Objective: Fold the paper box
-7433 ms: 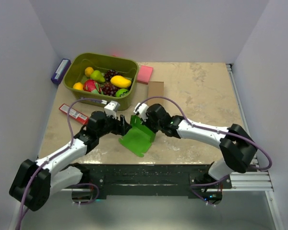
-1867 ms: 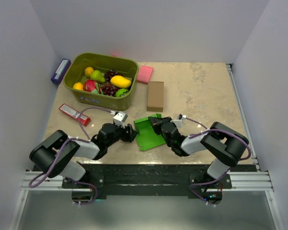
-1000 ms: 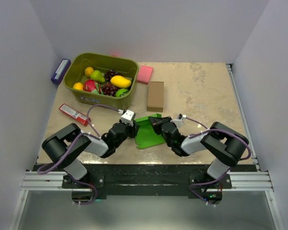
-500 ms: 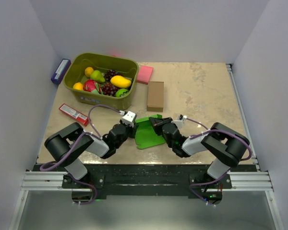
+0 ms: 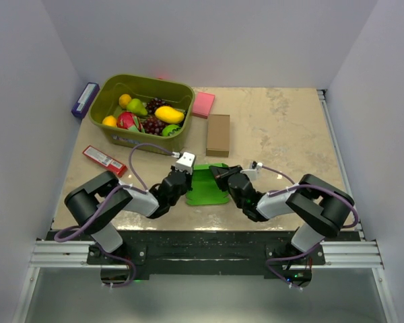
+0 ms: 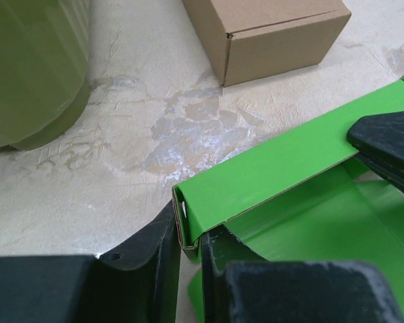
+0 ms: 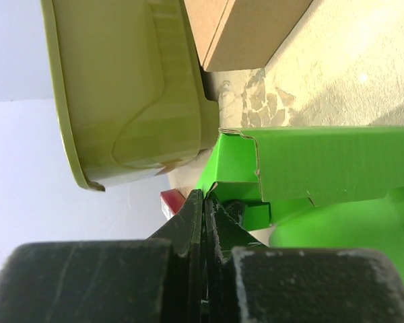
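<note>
The paper box (image 5: 206, 188) is a bright green card blank lying partly folded on the table between my two grippers. My left gripper (image 5: 187, 182) is at its left edge. In the left wrist view its fingers (image 6: 155, 252) are shut on the folded-over corner of the paper box (image 6: 289, 155), one on each side of the doubled card. My right gripper (image 5: 219, 173) is at the box's far right corner. In the right wrist view the right gripper (image 7: 204, 198) is shut, its tips pinching a thin flap of the paper box (image 7: 337, 161).
An olive bin (image 5: 178, 145) of toy fruit stands at the back left. A brown cardboard box (image 5: 218, 134) lies just behind the green card, and a pink pad (image 5: 203, 104) behind that. A red packet (image 5: 103, 160) and a purple object (image 5: 85, 99) lie at the left.
My left gripper has slid right to the box's left edge and shut on its folded corner. The green card has turned slightly and sits squarer. The right gripper has kept its grip.
</note>
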### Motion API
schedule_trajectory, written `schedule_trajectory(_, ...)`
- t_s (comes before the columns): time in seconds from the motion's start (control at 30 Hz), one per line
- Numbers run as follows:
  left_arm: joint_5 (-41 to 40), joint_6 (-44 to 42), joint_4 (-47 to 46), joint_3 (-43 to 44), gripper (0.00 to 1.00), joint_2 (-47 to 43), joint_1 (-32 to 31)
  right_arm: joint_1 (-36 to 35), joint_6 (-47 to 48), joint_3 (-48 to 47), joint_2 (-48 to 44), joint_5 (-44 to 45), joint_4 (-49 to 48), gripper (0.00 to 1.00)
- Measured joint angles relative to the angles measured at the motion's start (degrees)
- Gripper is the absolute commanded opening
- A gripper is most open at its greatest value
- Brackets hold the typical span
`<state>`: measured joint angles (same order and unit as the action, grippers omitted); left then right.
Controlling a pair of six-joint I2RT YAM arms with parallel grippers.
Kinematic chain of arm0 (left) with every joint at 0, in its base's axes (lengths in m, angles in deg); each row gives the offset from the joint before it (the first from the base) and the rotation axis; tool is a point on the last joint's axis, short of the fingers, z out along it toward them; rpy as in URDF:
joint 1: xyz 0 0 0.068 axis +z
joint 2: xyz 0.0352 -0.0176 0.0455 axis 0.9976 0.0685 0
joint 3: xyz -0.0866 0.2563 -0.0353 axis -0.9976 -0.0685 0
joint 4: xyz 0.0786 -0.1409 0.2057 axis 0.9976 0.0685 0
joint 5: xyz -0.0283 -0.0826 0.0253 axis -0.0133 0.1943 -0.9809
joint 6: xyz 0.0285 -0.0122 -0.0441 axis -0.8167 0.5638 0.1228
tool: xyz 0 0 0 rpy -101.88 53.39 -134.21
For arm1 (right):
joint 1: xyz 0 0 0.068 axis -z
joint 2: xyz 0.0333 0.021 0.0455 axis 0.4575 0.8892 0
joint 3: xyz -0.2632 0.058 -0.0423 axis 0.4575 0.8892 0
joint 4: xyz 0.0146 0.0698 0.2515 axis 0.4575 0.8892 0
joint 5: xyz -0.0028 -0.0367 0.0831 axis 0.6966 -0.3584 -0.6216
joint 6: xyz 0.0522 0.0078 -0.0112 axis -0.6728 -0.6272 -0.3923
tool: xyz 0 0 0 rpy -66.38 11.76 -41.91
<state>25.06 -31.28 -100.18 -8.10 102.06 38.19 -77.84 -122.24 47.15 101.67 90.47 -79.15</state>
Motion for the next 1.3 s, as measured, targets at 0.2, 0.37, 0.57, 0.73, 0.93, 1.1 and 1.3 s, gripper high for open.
schedule_trajectory(0.2,-1.25,0.87,1.11,0.96,0.34,0.37,-0.55,0.00,0.07,0.00,0.00,0.02,0.02,0.00)
schedule_trajectory(0.37,1.22,1.77,4.09,-0.50,0.55,-1.36,-0.24,0.00,0.07,0.00,0.00,0.04,-0.02,0.00)
schedule_trajectory(0.57,6.86,2.67,6.69,-3.15,0.68,-6.69,-0.09,0.00,0.09,0.00,-0.35,0.07,0.04,0.00)
schedule_trajectory(0.73,11.61,3.50,6.97,-5.90,0.72,-12.72,0.26,0.00,0.24,0.02,-0.66,0.09,0.24,0.00)
schedule_trajectory(0.93,18.86,3.43,7.06,-9.51,0.73,-19.91,3.13,0.00,0.24,0.24,-1.01,0.11,0.33,0.00)
schedule_trajectory(1.1,25.59,4.57,6.93,-15.06,0.70,-27.71,11.89,0.00,0.72,0.63,-2.45,0.50,1.70,0.00)
schedule_trajectory(1.3,29.79,4.68,6.43,-16.00,0.62,-27.12,15.63,0.00,1.09,0.63,-2.60,0.59,2.14,0.00)
